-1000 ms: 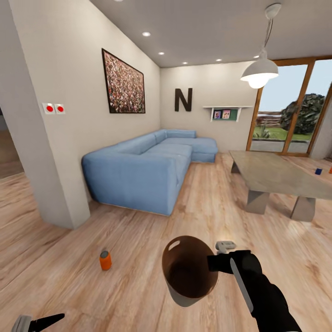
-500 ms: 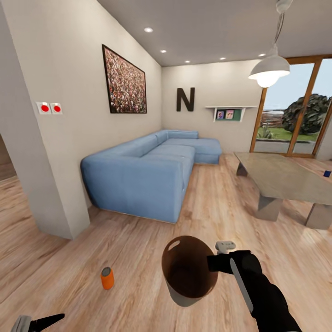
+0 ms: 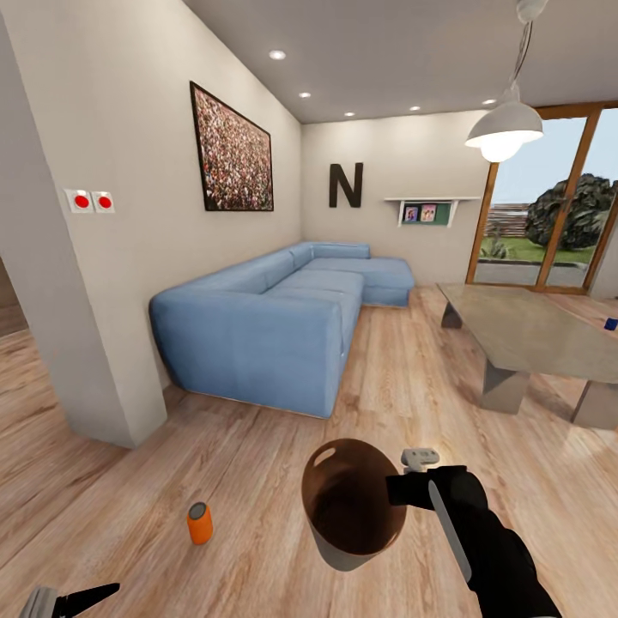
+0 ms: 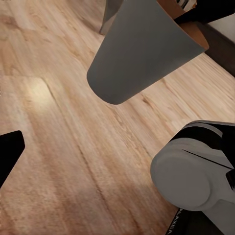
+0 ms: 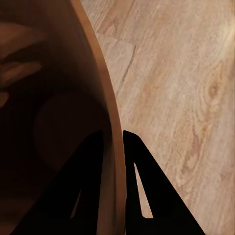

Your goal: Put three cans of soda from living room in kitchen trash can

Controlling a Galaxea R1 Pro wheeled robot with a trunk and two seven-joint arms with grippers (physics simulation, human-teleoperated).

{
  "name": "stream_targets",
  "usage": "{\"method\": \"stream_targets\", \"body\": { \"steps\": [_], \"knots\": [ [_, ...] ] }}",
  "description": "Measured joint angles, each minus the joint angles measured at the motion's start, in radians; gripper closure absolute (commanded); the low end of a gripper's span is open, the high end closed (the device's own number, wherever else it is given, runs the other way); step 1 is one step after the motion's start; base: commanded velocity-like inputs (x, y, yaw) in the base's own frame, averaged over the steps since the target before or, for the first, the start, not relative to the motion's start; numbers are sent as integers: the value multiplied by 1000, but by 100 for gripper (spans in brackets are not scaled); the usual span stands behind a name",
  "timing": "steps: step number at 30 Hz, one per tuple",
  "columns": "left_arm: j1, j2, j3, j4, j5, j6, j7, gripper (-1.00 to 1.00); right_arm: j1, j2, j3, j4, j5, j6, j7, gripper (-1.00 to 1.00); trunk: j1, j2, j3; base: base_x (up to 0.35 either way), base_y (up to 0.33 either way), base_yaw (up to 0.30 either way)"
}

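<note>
Item: tash can (image 3: pixel 352 506), rim pinched in my right claw (image 5: pixel 113 147), carried above the living room floor. Orange can of soda (image 3: pixel 199 523) stood on the floor at 9 o'clock from it; blue one (image 3: pixel 610 324) at 2 o'clock. Left claw (image 3: pixel 81 598): state unclear. Step, I judged: collecting; next, reach the orange can.
</note>
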Motion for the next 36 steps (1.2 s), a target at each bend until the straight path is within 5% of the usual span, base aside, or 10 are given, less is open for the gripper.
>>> {"method": "stream_targets", "body": {
  "steps": [22,23,26,27,30,33,34,36],
  "knots": [
    [0,-1,-3,1,-1,-1,15,-100,0,-1,-1,0,-2,1,0,100,0,0,0,0,0,0],
    [0,-10,-7,-11,0,0,180,-100,0,-5,-3,-1,-7,2,0,100,0,0,0,0,0,0],
    [0,-33,-11,-43,2,1,424,-100,-1,-12,-6,-1,6,2,0,100,0,0,0,0,0,0],
    [0,-58,-20,-70,1,3,566,-100,-1,-14,-7,-2,9,2,0,100,0,0,0,0,0,0],
    [0,-116,-59,-104,-1,4,805,-100,-1,-21,-8,-3,0,3,0,100,0,0,0,0,0,0],
    [-3,-171,-147,-116,-9,4,1055,-100,-1,-30,-9,-5,-1,3,0,100,0,0,0,0,0,0],
    [-10,-194,-223,-114,-16,3,1202,-100,-1,-37,-10,-6,-3,3,0,100,0,0,0,0,0,0],
    [-25,-210,-305,-102,-22,3,1321,-100,-1,-46,-10,-7,8,3,0,100,0,0,0,0,0,0]
  ]
}}
